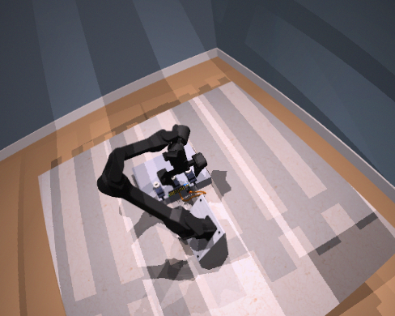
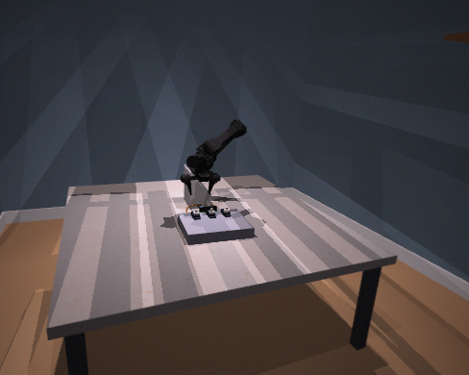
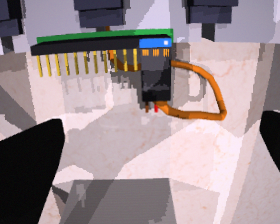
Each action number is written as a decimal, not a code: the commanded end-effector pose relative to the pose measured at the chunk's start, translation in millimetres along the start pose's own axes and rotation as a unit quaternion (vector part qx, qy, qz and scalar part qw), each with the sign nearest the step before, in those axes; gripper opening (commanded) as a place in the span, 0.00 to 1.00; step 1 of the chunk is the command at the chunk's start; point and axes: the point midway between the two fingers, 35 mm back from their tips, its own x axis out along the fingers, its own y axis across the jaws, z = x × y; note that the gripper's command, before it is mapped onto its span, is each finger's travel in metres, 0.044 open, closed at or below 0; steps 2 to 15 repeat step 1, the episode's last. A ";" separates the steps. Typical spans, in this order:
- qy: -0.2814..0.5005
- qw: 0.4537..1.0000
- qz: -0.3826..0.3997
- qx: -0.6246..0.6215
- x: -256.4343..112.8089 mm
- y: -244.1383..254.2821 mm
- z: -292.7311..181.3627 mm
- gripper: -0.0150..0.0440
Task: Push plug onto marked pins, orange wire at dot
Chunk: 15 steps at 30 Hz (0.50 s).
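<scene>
The black plug (image 3: 156, 80) sits at the blue band (image 3: 152, 43), square to the pin row (image 3: 77, 63), its front end close against the header. Small orange-coloured bits show at that end; whether it is fully on I cannot tell. The orange wire (image 3: 211, 85) leaves on the dot's side, beside red and brown, and loops back behind the pins toward the middle servo (image 3: 101, 12). The visible free pins look straight. My gripper (image 1: 180, 175) (image 2: 200, 194) (image 3: 164, 124) is wide open and empty, its fingers well apart on both sides of the plug, without touching it.
The pale holder (image 1: 142, 172) (image 2: 220, 236) lies on the table (image 1: 270, 182) (image 2: 129, 269). Two more servos (image 1: 158, 189) (image 1: 189, 177) stand along its near edge, either side of the middle one. My arm's white base plate (image 1: 201, 208) stands close to the pin side.
</scene>
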 end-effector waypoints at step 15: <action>0.000 1.000 -0.001 -0.002 -0.6 -0.3 -0.1 1.00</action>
